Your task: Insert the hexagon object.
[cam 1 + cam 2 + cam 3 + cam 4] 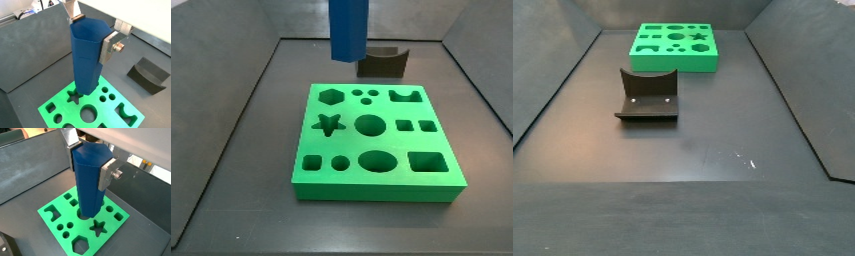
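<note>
- Wrist views both show me the gripper (93, 31) pointing straight down above the green board (60, 107), its silver fingers (107, 174) clamped on the upper part of the hexagon object (90, 180).
- I see the blue bar hanging upright, its lower end well above the board, with a clear gap between them.
- From a side view, the bar (348, 30) hangs above the board's (372, 185) far edge.
- I see the fixture (647, 95) standing well apart from the board (673, 57).
</note>
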Controlling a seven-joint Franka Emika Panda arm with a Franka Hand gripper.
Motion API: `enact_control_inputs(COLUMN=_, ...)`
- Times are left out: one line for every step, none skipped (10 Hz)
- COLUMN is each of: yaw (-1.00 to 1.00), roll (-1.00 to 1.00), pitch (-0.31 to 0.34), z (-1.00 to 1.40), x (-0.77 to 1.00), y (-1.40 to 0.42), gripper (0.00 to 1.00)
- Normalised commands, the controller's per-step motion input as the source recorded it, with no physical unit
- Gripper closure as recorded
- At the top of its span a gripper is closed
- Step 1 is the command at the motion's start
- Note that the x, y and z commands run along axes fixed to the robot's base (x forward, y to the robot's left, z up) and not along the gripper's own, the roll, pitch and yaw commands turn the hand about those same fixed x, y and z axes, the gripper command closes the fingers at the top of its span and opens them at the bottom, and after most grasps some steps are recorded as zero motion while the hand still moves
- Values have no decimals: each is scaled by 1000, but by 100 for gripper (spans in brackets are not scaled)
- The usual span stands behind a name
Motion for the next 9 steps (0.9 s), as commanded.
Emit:
enact_control_inputs(yaw=0, roll=181, pitch=-9, z=-569, x=0, y=183, gripper=100)
enact_control_inputs(yaw=0, roll=293, pitch=-27, z=-777, x=-211, y=320, gripper=100)
enact_control_inputs(yaw=0, roll=211, pitch=-59, z=-914, x=-271, y=406, gripper=100)
enact_control_inputs(yaw=0, roll=117, pitch=-77, z=-849, x=-240, y=346, gripper=100)
enact_control_inputs(yaw=-3, roll=43, pitch=-91, z=-766, x=-294, y=254, gripper=100)
enact_control_inputs(yaw=-14, roll=0, pitch=-46, z=-686, x=-103, y=203, gripper=100)
enact_control_inputs(yaw=-31, roll=-34, pitch=-83, z=-674, x=-86, y=166, gripper=100)
enact_control_inputs(yaw=-26, roll=-70, pitch=-67, z=-629, x=-51, y=257, gripper=100)
enact_control_inputs(yaw=-57, roll=0, pitch=0, z=-446, x=34, y=194, gripper=100)
